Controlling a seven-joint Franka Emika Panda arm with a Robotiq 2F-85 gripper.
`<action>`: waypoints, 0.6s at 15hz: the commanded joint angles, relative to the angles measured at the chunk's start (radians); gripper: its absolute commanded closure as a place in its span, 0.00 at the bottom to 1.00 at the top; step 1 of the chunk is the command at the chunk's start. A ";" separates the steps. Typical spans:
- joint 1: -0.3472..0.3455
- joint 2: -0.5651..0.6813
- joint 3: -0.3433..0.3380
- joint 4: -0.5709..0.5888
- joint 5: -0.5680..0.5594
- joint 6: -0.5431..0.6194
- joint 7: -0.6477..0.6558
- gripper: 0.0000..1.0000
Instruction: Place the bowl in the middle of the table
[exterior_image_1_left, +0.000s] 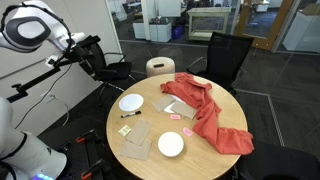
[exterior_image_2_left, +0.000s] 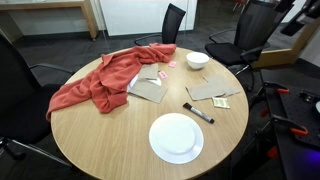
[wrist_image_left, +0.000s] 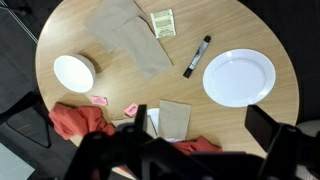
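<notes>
The small white bowl (wrist_image_left: 74, 72) with a raised rim sits upright near the edge of the round light wood table (wrist_image_left: 200, 25), beside brown paper napkins (wrist_image_left: 125, 38). It shows in both exterior views (exterior_image_1_left: 171, 144) (exterior_image_2_left: 197, 60). My gripper (wrist_image_left: 200, 118) is open and empty, high above the table, looking down on it; its dark fingers frame the lower part of the wrist view. The bowl is far off to the left of the fingers. The arm (exterior_image_1_left: 70, 45) reaches in from off the table's side.
A wider flat white plate (wrist_image_left: 238, 77) (exterior_image_1_left: 130, 102) (exterior_image_2_left: 176, 137) lies by a black marker (wrist_image_left: 197, 55). A red cloth (exterior_image_1_left: 205, 110) (exterior_image_2_left: 105, 78) covers one side, next to a brown card (wrist_image_left: 176, 118). There is also a small packet (wrist_image_left: 162, 22) and pink scraps (wrist_image_left: 100, 100). Black chairs (exterior_image_1_left: 228, 55) ring the table.
</notes>
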 joint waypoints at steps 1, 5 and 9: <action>-0.028 0.001 -0.030 0.014 -0.060 0.013 0.012 0.00; -0.093 0.017 -0.102 0.030 -0.134 0.040 -0.014 0.00; -0.158 0.063 -0.191 0.033 -0.196 0.128 -0.061 0.00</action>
